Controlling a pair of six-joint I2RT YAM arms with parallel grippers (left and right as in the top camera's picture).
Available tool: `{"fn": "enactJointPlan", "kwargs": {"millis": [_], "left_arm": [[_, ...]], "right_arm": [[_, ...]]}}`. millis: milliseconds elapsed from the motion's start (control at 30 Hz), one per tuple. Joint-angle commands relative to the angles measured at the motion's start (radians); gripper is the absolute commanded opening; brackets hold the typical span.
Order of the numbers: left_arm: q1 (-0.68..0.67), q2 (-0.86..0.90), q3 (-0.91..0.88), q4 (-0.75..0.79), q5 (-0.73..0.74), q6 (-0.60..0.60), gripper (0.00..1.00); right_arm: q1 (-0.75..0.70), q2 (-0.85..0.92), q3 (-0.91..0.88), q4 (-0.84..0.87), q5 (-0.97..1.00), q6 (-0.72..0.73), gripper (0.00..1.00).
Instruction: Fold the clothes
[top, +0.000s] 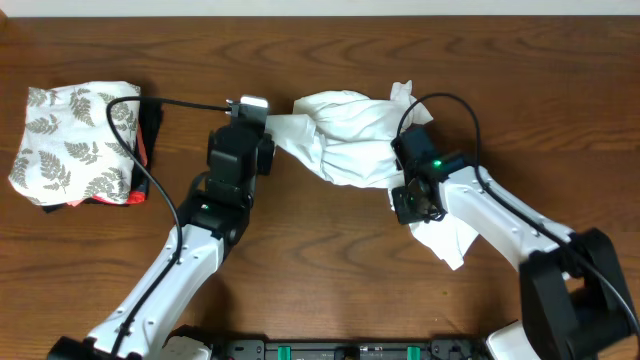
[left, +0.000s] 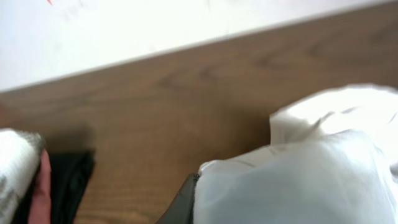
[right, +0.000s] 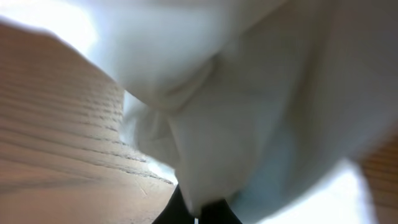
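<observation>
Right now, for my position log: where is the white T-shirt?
Overhead, the white T-shirt sits bunched at upper centre of the table, held between the left gripper and the right gripper, well right of the fern-patterned cloth.

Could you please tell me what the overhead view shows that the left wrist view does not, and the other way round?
Only the overhead view shows both arms, with the left gripper and right gripper each shut on the bunched thin white T-shirt, and the whole folded white cloth with grey fern leaves. Only the left wrist view shows a dark finger tucked under the shirt's edge. Both show the brown wooden table, the shirt, and the fern cloth lying on the black and red garments.
</observation>
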Motion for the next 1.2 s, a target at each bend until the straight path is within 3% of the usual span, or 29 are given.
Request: {"fn": "enactJointPlan", "kwargs": {"millis": [0,267,700,800,1167], "left_arm": [[0.006,-0.08,0.013,0.022,-0.016,0.006,0.06],[0.006,-0.245,0.017,0.01,-0.016,0.006,0.06],[0.006,-0.287,0.018,-0.037,-0.033,0.006,0.06],[0.006,-0.3,0.027,-0.038,-0.092,0.007,0.06],[0.006,-0.379,0.049,-0.039,-0.095,0.029,0.06]], "right_arm": [[0.003,-0.124,0.092,0.005,0.099,0.023,0.01],[-0.064,-0.328,0.201,0.006,0.232,-0.001,0.01],[-0.274,-0.375,0.254,-0.061,0.423,-0.048,0.01],[-0.294,-0.392,0.272,-0.069,0.434,-0.048,0.01],[-0.296,-0.491,0.422,-0.146,0.399,-0.041,0.01]]}}
